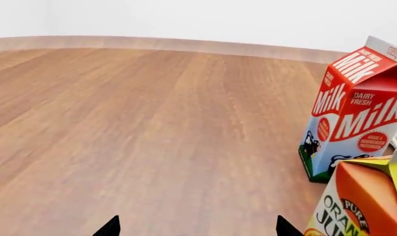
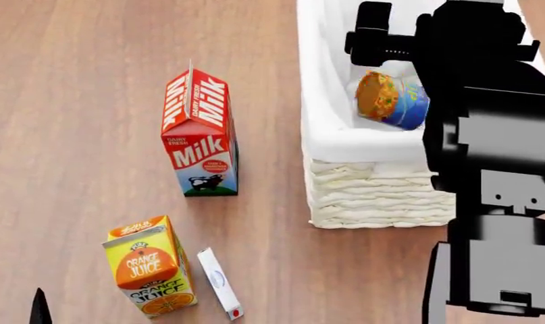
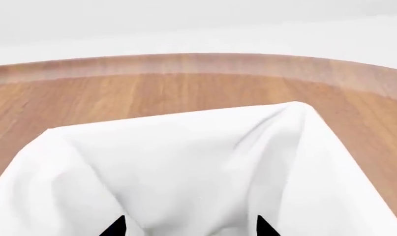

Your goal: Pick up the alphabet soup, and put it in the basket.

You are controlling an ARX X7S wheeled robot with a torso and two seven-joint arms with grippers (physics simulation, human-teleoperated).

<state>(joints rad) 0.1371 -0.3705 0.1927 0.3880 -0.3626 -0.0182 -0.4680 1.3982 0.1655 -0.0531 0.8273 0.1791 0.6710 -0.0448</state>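
Right gripper (image 3: pixel 190 227) hangs over the basket (image 2: pixel 344 138), fingertips spread apart with nothing between them, so released; only white lining shows past the tips in the right wrist view. In the head view the right arm (image 2: pixel 488 169) covers the basket's right side.

Left gripper (image 1: pixel 197 228) sits low over the wooden floor (image 1: pixel 133 128), tips wide apart, empty, well away from the basket.

The soup can (image 2: pixel 392 100) lies on its side inside the basket, on the white lining, just beside the arm. No gripper touches it as far as the views show. Task looks essentially done; the step in hand is likely the retreat.

To do it well: lift the right arm straight up before swinging out, keep the fingers spread, avoid snagging the cloth folded over the rim or nudging the can.

Can: small tin, blue label, orange-yellow picture facing up, partly hidden by the arm.

Outward: milk carton (image 2: pixel 200 135) stands left of the basket, apart from it. Orange juice carton (image 2: pixel 150 266) stands nearer the robot, a small white box (image 2: pixel 219 282) lying just beside it.
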